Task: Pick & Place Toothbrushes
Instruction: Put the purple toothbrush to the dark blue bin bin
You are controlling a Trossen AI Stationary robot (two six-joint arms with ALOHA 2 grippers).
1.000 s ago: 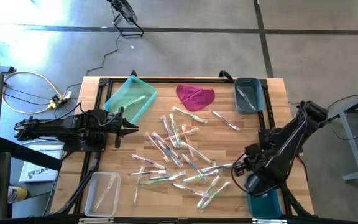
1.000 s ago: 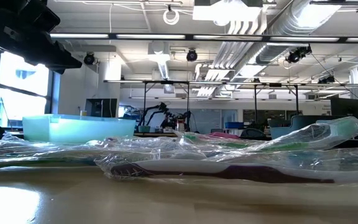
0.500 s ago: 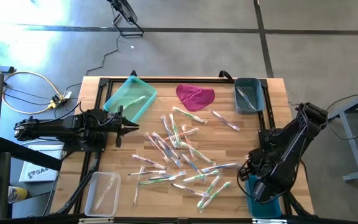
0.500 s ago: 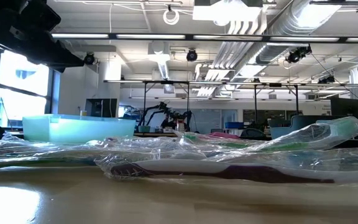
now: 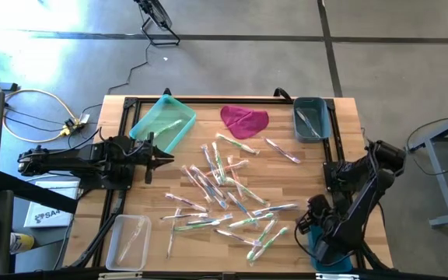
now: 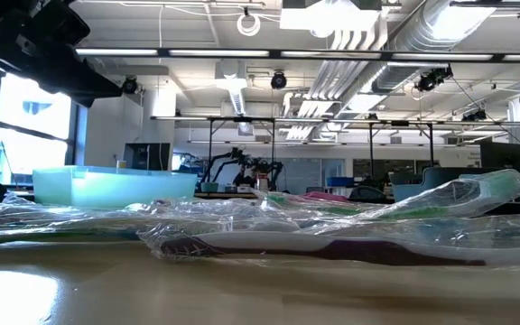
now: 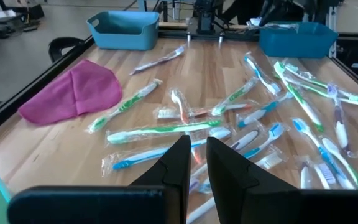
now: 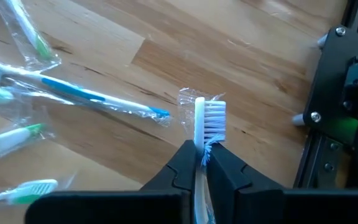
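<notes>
My right pincer [image 8: 201,163] is pinched on a wrapped toothbrush [image 8: 205,121], arm folded at the desk's [image 5: 317,167] near-right corner. Left pincer [image 7: 193,163] hangs nearly closed and empty, arm stretched level over the left edge.

The toothbrushes [image 5: 228,194] lie scattered flat across the middle of the worktop [image 5: 286,117], each thin and sealed in a clear shiny wrapper, with green, blue, pink or white handles, many crossing or overlapping. One lies apart near the magenta cloth. One wrapped brush [image 8: 205,121], white-handled with white and blue bristles, stands clamped between the fingers of the right tool [image 8: 202,163], head up above the wood.
</notes>
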